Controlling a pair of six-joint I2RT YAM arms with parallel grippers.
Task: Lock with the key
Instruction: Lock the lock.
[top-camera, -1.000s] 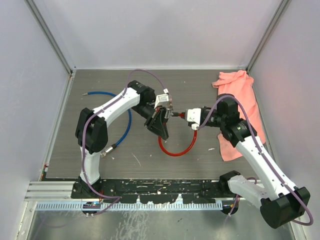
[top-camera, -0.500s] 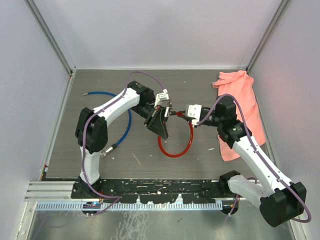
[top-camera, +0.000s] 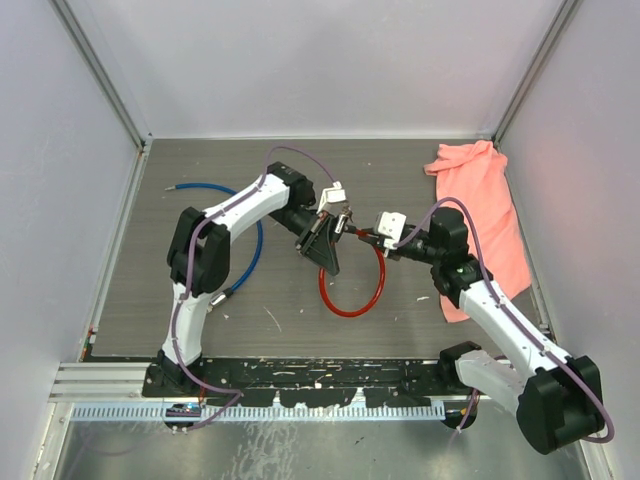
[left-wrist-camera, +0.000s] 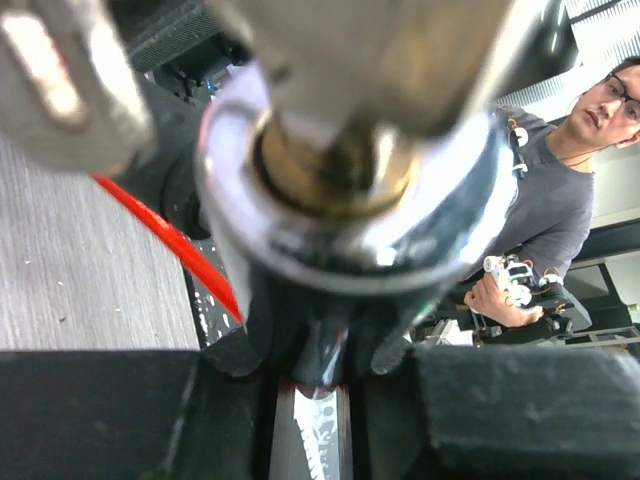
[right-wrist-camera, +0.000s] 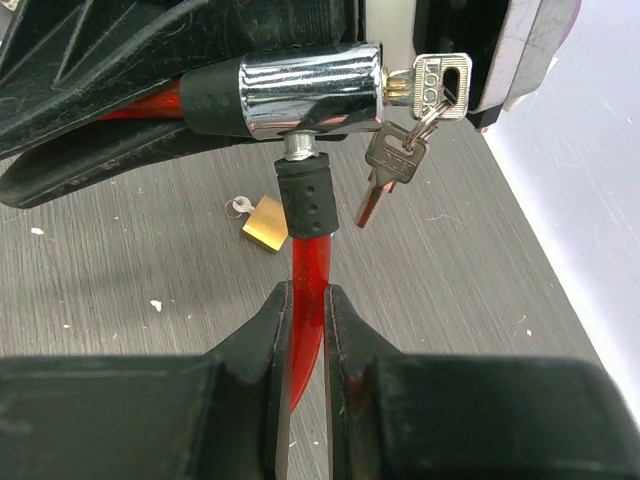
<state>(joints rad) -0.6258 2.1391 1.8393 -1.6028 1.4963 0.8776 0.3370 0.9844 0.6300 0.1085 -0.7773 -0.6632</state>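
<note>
- Now we count two keys: inserted key (right-wrist-camera: 435, 85) in lock cylinder (right-wrist-camera: 310, 92), hanging key (right-wrist-camera: 392, 165) below.
- Right gripper (right-wrist-camera: 307, 305) pinches red cable (right-wrist-camera: 308, 262); left gripper (left-wrist-camera: 340, 365) grips lock cylinder.
- One brass padlock (right-wrist-camera: 265, 223).

The left arm (top-camera: 235, 208) and the right arm (top-camera: 505, 320) are wearing smooth white shells along their links, and bulky black housings are breaking these up at the joints (top-camera: 205, 255). A thin purple cable (top-camera: 288, 149) is looping in the open along each arm, between base and wrist. A small white block (top-camera: 390, 220) is sitting on each wrist. The right fingers (right-wrist-camera: 250, 400) are showing as matt black, flat-faced wedges with faintly scuffed edges. The left fingers (left-wrist-camera: 130, 410) are showing as black, ribbed, tapering shapes.
</note>
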